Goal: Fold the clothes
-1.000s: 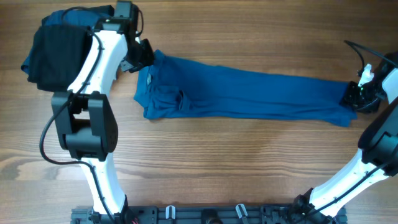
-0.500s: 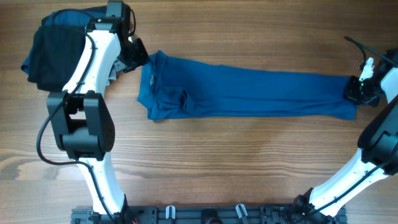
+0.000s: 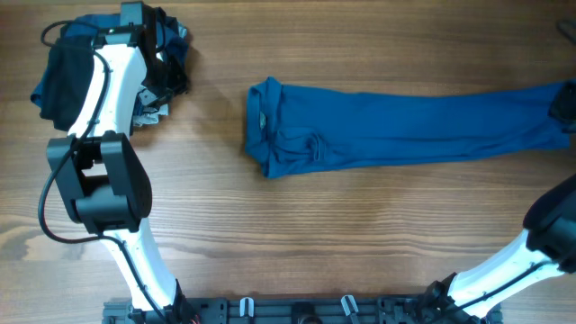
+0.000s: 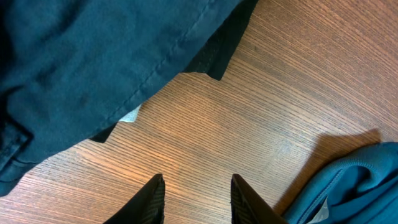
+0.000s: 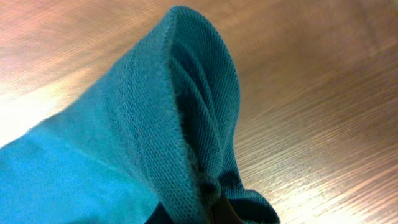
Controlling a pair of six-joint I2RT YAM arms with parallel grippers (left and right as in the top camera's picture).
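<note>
The blue polo shirt (image 3: 405,130) lies folded into a long band across the table, collar end to the left. My right gripper (image 3: 565,110) sits at the frame's right edge, shut on the shirt's far end. In the right wrist view the bunched blue knit (image 5: 155,124) covers the right gripper (image 5: 212,208) almost entirely. My left gripper (image 3: 171,76) hovers open and empty by the pile of dark clothes (image 3: 67,76). In the left wrist view the left gripper (image 4: 197,193) is over bare wood. A dark blue garment (image 4: 93,62) is above it and the polo collar (image 4: 348,186) is at the lower right.
The dark pile holds a black garment (image 3: 63,85) and a dark blue one (image 3: 90,25) in the table's far left corner. A black fabric corner (image 4: 224,50) pokes out under the dark blue garment. The arm bases (image 3: 270,310) stand along the near edge.
The right gripper has shut on the shirt's end and dragged the whole shirt to the right. My left gripper has drawn back left from the collar to the dark pile.
</note>
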